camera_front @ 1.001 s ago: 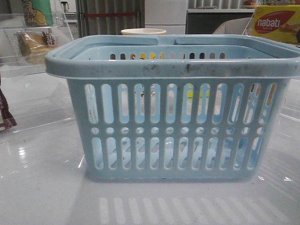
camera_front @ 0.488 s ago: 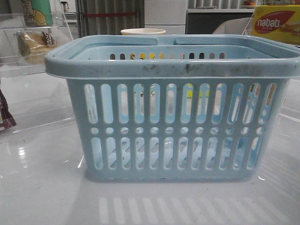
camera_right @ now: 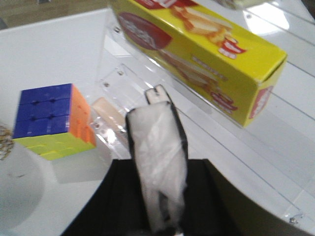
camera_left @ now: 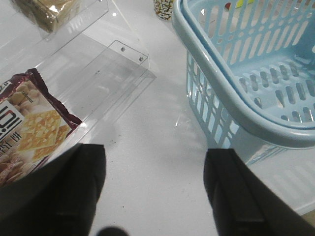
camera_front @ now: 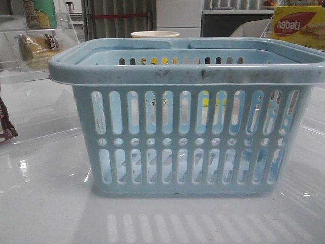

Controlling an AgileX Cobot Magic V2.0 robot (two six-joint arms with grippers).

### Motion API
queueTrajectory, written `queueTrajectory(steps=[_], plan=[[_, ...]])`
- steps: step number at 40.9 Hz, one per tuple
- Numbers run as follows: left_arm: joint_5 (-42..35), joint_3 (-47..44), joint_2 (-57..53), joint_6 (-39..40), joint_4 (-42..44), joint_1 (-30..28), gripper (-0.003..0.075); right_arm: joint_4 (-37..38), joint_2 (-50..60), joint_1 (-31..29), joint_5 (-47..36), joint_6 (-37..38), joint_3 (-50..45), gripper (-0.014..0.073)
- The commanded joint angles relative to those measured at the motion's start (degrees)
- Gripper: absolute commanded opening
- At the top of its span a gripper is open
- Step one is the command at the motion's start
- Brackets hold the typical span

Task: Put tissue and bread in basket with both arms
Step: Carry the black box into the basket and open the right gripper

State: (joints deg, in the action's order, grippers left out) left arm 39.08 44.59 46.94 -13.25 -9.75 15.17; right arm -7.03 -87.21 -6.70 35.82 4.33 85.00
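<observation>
- The basket [camera_front: 188, 117] stands on the white table [camera_front: 45, 213], nothing visible inside it.
- The left gripper [camera_left: 153, 194] is spread wide over bare table beside the basket, near a maroon packet [camera_left: 29, 128].
- The right gripper [camera_right: 160, 196] pinches the tissue [camera_right: 157, 157], by a yellow box [camera_right: 206, 54] and a cube [camera_right: 51, 120].
- The bread [camera_front: 38, 48] sits on a clear shelf at far left.

Bread [camera_front: 38, 48] behind basket [camera_front: 188, 76], to its left

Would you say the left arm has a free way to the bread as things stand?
Probably yes: the left gripper is open and empty, and the bread lies beyond the maroon packet on a clear shelf, nothing covering it.
</observation>
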Motion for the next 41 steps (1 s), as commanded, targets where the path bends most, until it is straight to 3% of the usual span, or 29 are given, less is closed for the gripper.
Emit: queueTrajectory(steps=[1,13,17,21,25,34,41], plan=[[-3.99,1.42,-0.09,-0.09,-0.48,0.42,0.0488,-0.56,7.03,4.27,0.77,-2.09,2.28,0.0225],[-3.99,1.42,-0.07,-0.09,-0.48,0.42,0.0488,-4.40,8.47,20.35,12.05,-13.88,2.17,0.0245],[-3.99,1.42,-0.07,-0.09,-0.48,0.42,0.0488,-6.43,6.85,23.46,12.15,-15.86,2.17,0.0349],[-3.99,1.42,-0.07,-0.09,-0.48,0.42,0.0488,-7.32,4.92,25.00,12.44,-15.98,2.17,0.0514],[-3.99,1.42,-0.07,-0.09,-0.48,0.42,0.0488,-7.37,3.92,25.06,13.23,-15.98,2.17,0.0583],[-3.99,1.42,-0.07,-0.09,-0.48,0.42,0.0488,-8.77,7.59,25.61,13.55,-16.39,1.51,0.0525],[-4.24,1.42,-0.07,-0.09,-0.48,0.42,0.0488,-9.86,14.62,29.79,12.79,-24.37,-4.97,0.0426]])
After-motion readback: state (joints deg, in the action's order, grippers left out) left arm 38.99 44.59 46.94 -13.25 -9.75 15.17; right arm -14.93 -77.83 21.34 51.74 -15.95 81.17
